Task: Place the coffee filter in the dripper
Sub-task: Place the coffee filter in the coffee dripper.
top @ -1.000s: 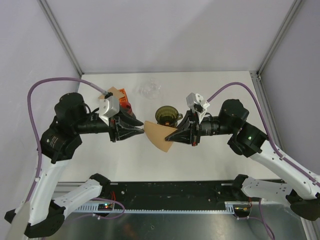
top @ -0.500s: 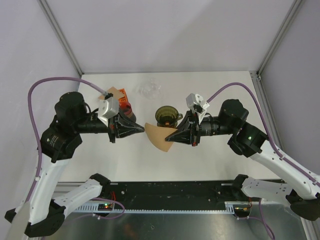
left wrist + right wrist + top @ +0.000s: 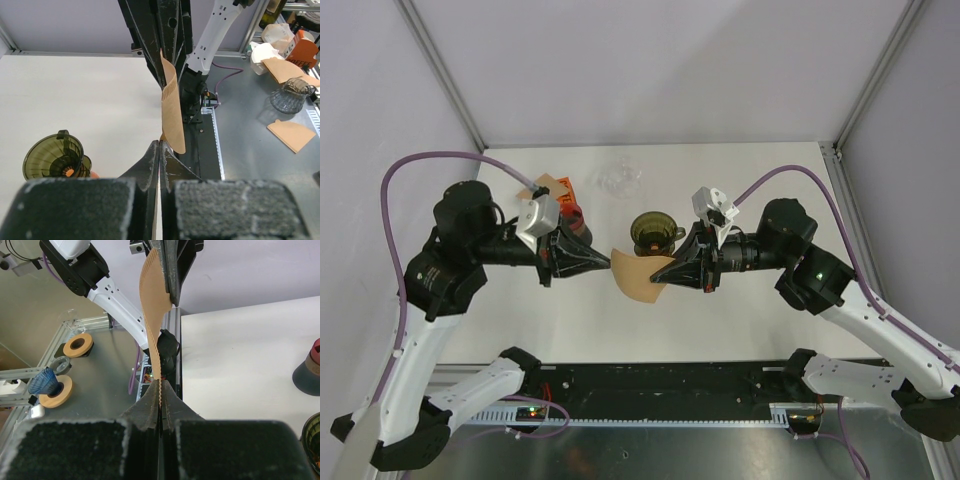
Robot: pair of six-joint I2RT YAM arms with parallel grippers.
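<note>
Clamping one corner of the coffee filter (image 3: 638, 272), the right gripper (image 3: 665, 278) has its jaws pressed flat on the paper. At the opposite edge the left gripper (image 3: 607, 263) shows jaws together; they pinch it. The filter's long axis runs jaw to jaw, just nearside of the dripper (image 3: 650, 231). The right arm is nearer the dripper. Count: one filter held, one dripper.

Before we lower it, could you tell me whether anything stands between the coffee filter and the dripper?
Nothing visible does. The coffee filter, pinched in the right gripper, hangs just beside the dripper, whose mouth is uncovered. The left gripper sits at the filter's other edge, off that path.
</note>
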